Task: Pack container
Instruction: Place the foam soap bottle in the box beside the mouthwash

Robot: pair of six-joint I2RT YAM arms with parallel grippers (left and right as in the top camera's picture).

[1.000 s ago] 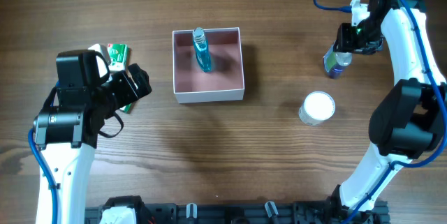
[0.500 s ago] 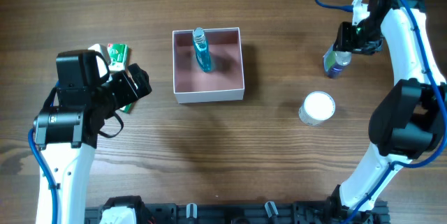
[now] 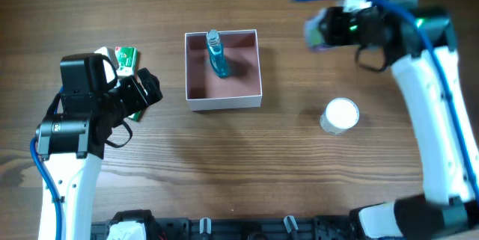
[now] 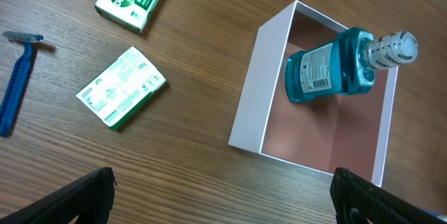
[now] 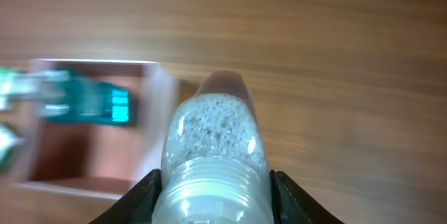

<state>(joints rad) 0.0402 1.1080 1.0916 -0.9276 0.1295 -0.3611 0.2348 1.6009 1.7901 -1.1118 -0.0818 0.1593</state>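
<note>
Overhead: the container [image 3: 224, 103] sits left of centre on the table [image 3: 247, 165], a teal bottle [image 3: 217, 55] already inside it. The right gripper [image 3: 322, 31] hangs off to the container's right, smeared by motion blur, so I can't read its load from here. A white-lidded jar [image 3: 340, 114] stands near it, unpacked. The left gripper [image 3: 152, 90] rests beside the container's left wall, over two green boxes [image 3: 126, 57]. Left wrist: the fingers show only at the lower corners, spread wide with nothing between them. Below lie the container, both green boxes and a blue razor [image 4: 17, 77], all loose on the wood. Right wrist: the fingers [image 5: 145, 190] are clamped either side of a clear bottle [image 5: 213, 147] with foamy liquid in it, and the container shows blurred to the left, reaching right up to the bottle in this view. I judge this the carry step, packing barely begun. Next the bottle needs bringing over the pink floor, clear of the teal bottle, and lowering before release. The surface is brown wood-grain, matte and flat. Nothing of the room shows beyond the table edge.
</note>
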